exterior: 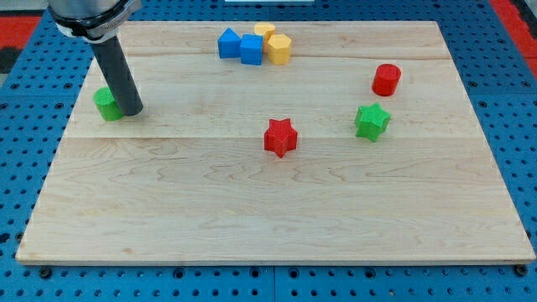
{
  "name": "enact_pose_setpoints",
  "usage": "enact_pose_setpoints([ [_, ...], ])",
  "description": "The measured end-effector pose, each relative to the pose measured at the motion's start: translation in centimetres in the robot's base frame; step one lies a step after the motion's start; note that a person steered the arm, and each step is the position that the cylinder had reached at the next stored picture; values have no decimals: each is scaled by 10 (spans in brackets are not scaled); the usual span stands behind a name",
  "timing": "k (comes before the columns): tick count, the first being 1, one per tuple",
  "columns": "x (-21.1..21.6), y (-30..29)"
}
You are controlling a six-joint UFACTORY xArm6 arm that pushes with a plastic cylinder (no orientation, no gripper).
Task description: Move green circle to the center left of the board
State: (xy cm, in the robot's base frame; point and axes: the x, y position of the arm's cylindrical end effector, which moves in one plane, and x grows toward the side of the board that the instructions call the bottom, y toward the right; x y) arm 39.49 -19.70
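Camera view, single frame: a pale wooden surface (277, 210) lies on a blue pegboard (520, 101). Green circle (106, 104) sits close to the surface's left edge, somewhat nearer the top-left corner than the bottom-left one. My tip (130, 110), the lower end of a straight dark rod that comes down from the top-left corner, stands on the surface touching, or all but touching, the circle's right side; the rod hides part of that block. No hand is fitted to the arm, so no apart or together state can be told. Near the middle of the top edge lies a tight cluster: a blue block with a pointed top (228, 43), a blue cube (251, 49) just beside it, a yellow hexagon (279, 49) touching the cube's right side, and a second yellow block (264, 32) behind them, its shape unclear. Red cylinder (386, 80) stands toward the right edge in the upper half. Green star (372, 122) lies just below it. Red star (281, 137) rests near the surface's centre, well apart from the circle and the tip.
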Motion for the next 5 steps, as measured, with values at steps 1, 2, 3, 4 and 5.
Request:
enact_pose_setpoints([
  [1,10,47],
  [2,-6,116],
  [3,-4,199],
  [4,11,214],
  [5,8,279],
])
